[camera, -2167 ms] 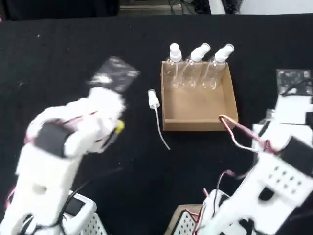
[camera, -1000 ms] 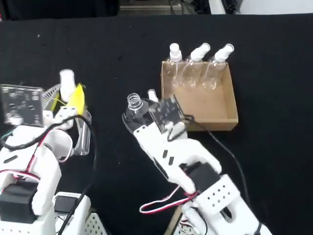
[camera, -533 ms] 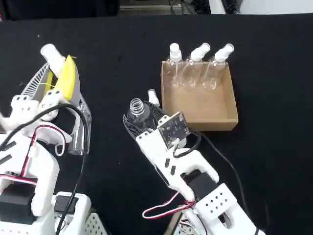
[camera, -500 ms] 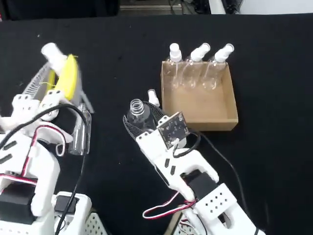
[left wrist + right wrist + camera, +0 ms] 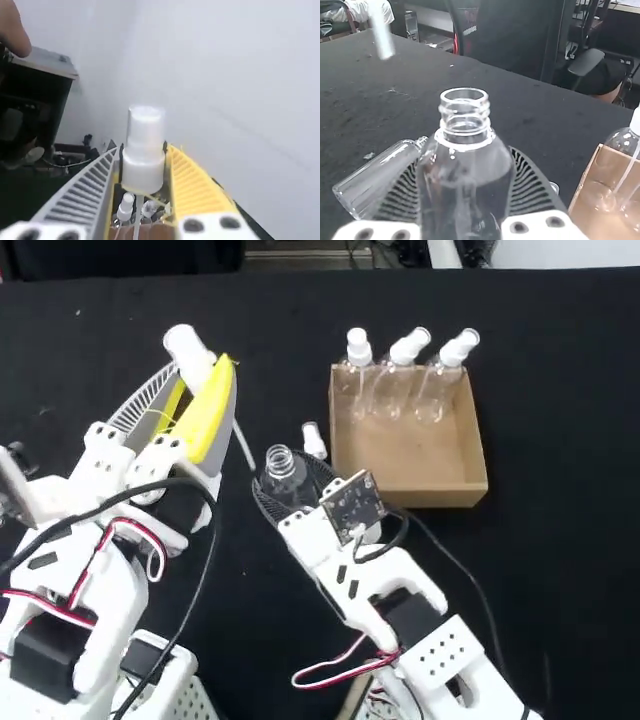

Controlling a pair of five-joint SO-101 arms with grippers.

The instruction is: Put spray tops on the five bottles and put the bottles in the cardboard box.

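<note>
Yellow and white fingers of the left gripper (image 5: 200,375) are clamped on a white spray top (image 5: 186,344), held up off the black table (image 5: 560,540). Its thin dip tube (image 5: 241,447) trails down toward the other arm. In the left wrist view the same spray top (image 5: 144,145) sits upright between the ribbed pads (image 5: 192,180).

The right gripper (image 5: 290,480) has its black fingers closed round a clear bottle (image 5: 278,458) with a bare threaded neck. It is upright, just beside the cardboard box (image 5: 408,498) on the box's left.

Three capped bottles (image 5: 393,390) lean in a row against the box's far wall.

A loose spray top (image 5: 313,440) lies between the held bottle and the box; its lower part is hidden behind the right gripper.

Right wrist view: a second clear bottle (image 5: 375,175) lies on its side next to the black finger (image 5: 395,200).

Print on the small camera board (image 5: 350,502) is too small to read.
</note>
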